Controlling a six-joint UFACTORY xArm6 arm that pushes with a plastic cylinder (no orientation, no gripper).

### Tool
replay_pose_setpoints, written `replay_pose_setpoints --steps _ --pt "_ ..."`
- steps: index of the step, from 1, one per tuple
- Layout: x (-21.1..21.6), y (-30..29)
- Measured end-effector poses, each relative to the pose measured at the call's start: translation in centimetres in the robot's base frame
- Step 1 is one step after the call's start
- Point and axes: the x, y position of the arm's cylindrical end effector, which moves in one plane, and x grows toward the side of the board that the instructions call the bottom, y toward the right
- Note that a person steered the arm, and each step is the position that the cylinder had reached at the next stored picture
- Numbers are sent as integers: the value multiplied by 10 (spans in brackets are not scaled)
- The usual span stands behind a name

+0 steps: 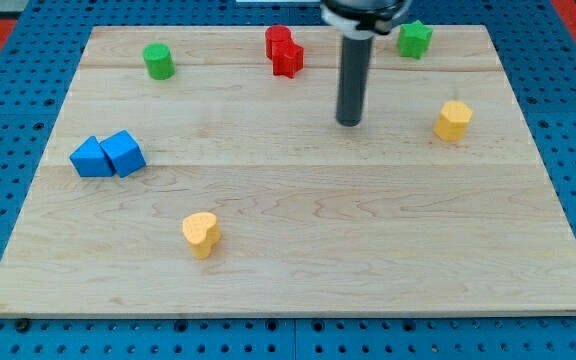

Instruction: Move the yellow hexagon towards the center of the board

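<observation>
We are holding my tip (349, 122), a bare rod with no claw, left of the yellow hexagon (453, 120), risking pushing it toward the edge.

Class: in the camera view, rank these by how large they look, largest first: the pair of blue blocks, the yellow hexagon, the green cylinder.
1. Pair of blue blocks, clearly the largest patch.
2. Yellow hexagon and green cylinder: they look alike; the cylinder lies farther up the view, so I will not rank them.
</observation>
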Motion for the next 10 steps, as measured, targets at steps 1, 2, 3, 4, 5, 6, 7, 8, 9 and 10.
replay_pose_setpoints --steps 1,2,3,4,5,6,7,8,9,10 --pt "-13 32" --pt "-33 90" --pt "-12 132" --pt "11 118" --pt "19 151" --pt "38 142" --pt "52 87" --pt "53 53" --pt "53 47" --pt "51 43"
